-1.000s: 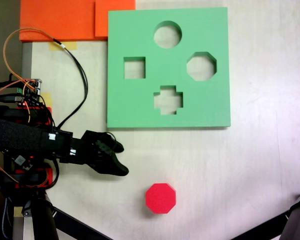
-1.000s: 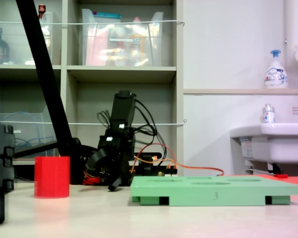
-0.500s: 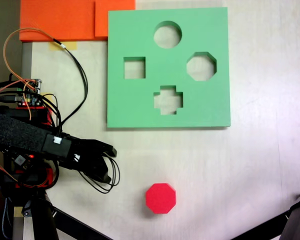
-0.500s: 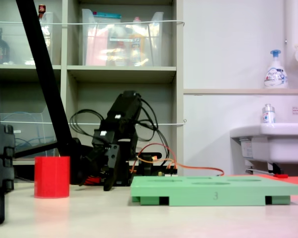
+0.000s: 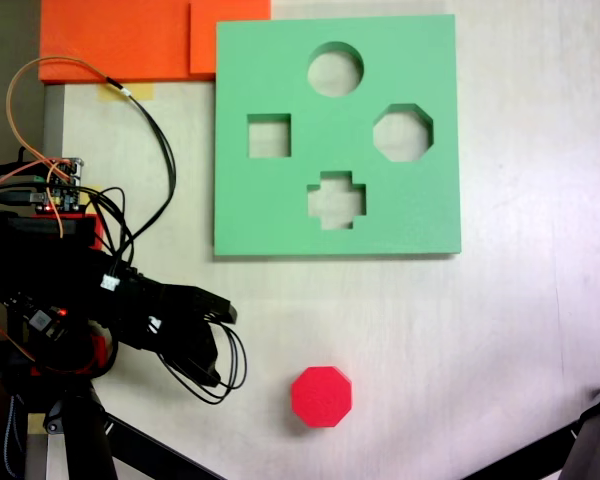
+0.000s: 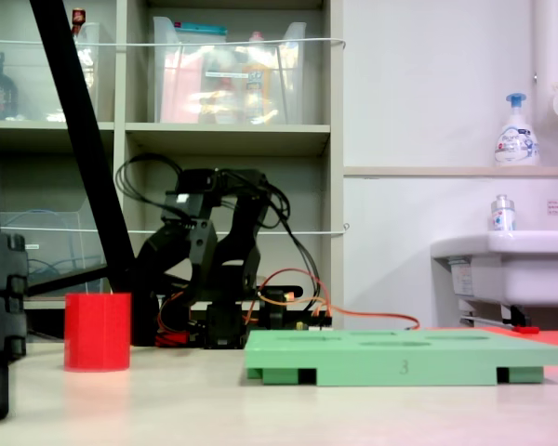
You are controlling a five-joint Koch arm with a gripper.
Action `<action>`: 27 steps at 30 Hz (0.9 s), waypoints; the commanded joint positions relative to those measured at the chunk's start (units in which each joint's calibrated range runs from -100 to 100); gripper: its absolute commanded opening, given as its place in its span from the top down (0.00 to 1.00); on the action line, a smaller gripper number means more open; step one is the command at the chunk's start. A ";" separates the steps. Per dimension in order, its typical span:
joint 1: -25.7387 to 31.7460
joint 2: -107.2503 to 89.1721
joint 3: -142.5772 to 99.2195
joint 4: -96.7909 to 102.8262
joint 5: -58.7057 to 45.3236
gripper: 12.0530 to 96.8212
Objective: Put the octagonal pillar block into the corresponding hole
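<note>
Your small bright red eight-sided foam block [image 5: 321, 396] is standing upright on the pale worktop [image 5: 520, 340], well below the square green foam board [image 5: 280, 215]. It is probably light and squashy; grip two opposite flat sides. The black gripper [image 5: 220, 345] is hovering left of it, jaws parted, empty. The board's edge reads "3".

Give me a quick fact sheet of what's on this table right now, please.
red block: octagonal pillar block standing on the bare table, untouched
green board: lying flat, with round, square, cross and eight-sided hole, all empty
claw: open, left of the block in the top-down fixed view, apart from it
task status: block not yet picked up
</note>
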 commanded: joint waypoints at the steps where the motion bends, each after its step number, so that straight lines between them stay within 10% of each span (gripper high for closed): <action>1: -0.10 -0.55 3.74 5.10 -1.17 0.33; 3: -0.10 -0.55 3.64 9.14 -1.71 0.21; 27: 1.61 42.89 21.19 30.91 -5.76 0.21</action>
